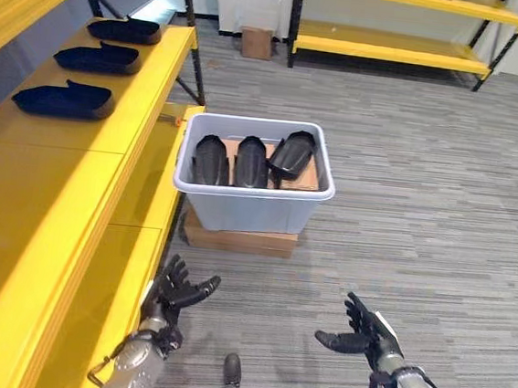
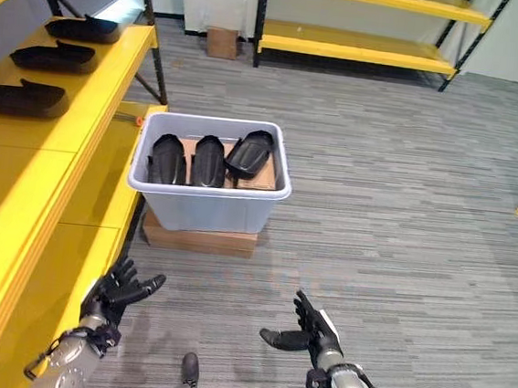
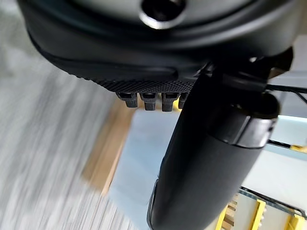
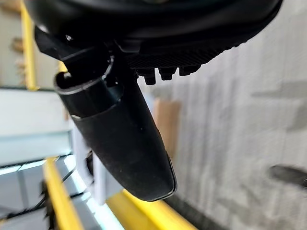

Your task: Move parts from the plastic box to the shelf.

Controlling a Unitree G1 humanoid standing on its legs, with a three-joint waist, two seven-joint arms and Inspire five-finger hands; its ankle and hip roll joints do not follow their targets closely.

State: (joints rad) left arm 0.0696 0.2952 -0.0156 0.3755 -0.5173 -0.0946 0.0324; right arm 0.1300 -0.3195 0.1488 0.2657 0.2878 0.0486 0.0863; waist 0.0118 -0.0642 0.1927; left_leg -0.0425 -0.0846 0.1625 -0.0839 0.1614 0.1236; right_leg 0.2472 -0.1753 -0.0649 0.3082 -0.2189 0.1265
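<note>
Left eye view: left hand (image 1: 174, 293) and right hand (image 1: 361, 334) hover low with fingers spread, holding nothing. Three dark parts (image 1: 251, 161) stand in the plastic box (image 1: 250, 207), ahead of both hands, long axes apparently running away from the robot. Left hand is nearer, beside the shelf (image 1: 75, 195).

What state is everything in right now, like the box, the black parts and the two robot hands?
Plastic box: open-topped, resting on a flat cardboard box, holding three parts.
Parts in box: three, standing side by side, untouched.
Parts on shelf: three, lying in a row on the yellow shelf.
Left robot hand: open, empty.
Right robot hand: open, empty.
</note>
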